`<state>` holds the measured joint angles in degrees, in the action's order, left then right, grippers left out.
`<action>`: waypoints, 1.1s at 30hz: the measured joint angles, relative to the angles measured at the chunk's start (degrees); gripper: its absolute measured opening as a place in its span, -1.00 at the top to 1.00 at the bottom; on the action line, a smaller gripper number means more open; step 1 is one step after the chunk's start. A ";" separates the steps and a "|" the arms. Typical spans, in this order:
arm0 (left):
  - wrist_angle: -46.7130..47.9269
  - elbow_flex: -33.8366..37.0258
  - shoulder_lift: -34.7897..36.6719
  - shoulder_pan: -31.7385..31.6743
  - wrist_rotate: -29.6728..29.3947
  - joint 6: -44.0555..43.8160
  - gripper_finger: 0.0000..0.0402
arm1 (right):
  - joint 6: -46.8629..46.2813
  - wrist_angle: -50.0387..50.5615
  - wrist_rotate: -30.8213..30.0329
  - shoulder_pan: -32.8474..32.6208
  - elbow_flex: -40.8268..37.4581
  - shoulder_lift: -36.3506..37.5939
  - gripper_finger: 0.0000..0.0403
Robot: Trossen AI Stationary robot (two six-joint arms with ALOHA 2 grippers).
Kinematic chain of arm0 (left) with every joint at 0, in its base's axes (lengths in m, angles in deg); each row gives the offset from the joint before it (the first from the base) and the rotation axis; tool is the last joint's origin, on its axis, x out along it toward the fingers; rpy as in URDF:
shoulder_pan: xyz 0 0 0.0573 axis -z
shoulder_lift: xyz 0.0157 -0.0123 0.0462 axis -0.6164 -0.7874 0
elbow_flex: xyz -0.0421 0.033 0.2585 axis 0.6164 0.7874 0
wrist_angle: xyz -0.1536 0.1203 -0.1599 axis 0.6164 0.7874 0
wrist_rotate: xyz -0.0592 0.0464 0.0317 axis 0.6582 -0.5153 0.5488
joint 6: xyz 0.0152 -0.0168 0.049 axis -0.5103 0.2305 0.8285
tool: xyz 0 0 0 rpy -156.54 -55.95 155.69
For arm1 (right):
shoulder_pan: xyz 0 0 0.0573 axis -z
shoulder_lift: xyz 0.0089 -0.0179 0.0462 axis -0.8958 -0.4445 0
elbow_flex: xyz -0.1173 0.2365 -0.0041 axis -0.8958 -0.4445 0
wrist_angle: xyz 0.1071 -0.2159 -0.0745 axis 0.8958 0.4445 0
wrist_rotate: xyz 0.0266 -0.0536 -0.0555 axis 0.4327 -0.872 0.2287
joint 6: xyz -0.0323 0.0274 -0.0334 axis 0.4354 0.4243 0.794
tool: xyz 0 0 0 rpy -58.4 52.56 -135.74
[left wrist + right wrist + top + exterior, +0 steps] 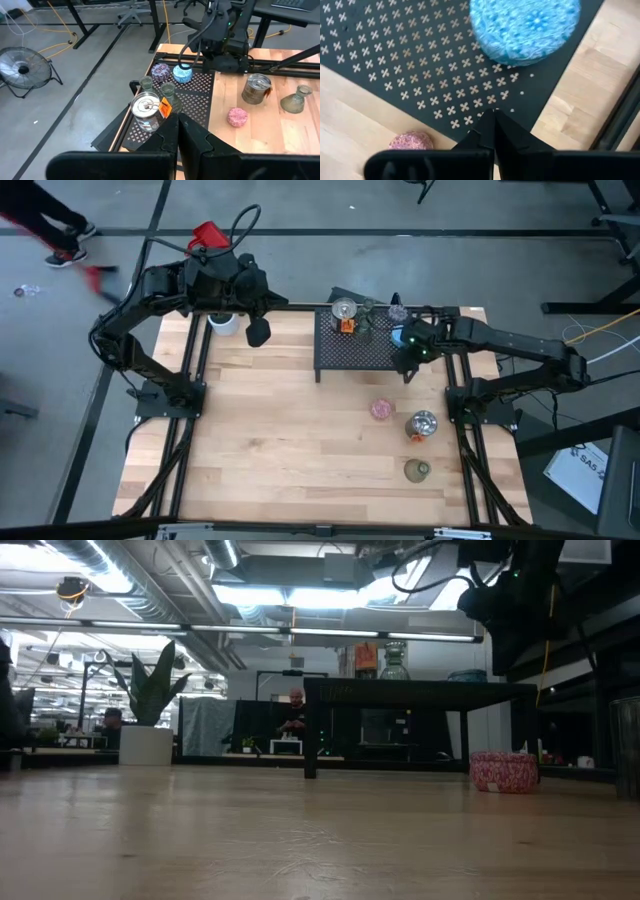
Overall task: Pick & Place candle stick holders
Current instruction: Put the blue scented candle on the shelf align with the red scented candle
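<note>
Right wrist view: right fingers (493, 120) pinched together, empty, above the rack (395, 60); blue holder (525, 27) sits on it just ahead of them. Left fingers (178, 131) closed, farther off.

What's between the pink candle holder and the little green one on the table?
The silvery holder with the orange tag stands between the pink holder and the olive-green holder; the high view shows it.

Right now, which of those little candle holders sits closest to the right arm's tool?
The blue holder on the black rack: it sits just ahead of the shut right tool, while the pink one lies down on the table.
</note>
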<state>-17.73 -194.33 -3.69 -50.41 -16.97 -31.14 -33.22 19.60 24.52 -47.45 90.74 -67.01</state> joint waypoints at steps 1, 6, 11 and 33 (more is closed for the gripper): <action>0.00 0.00 0.00 0.00 0.00 0.00 0.99 | -0.10 -0.15 -0.06 0.33 -0.03 -0.04 0.99; 0.00 0.00 0.00 0.00 0.00 0.00 0.99 | -0.05 -1.95 -1.02 1.73 -0.05 -1.00 0.99; 0.00 0.00 0.00 0.00 0.00 0.02 0.99 | 0.10 -2.88 -1.31 2.97 -0.05 -2.07 0.99; 0.00 0.00 0.00 0.00 0.00 0.02 0.99 | 1.21 -6.94 -6.09 5.62 -0.05 -2.75 1.00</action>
<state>-17.73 -194.33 -3.69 -50.41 -16.97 -31.12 -32.01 12.66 18.43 -41.83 90.69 -69.76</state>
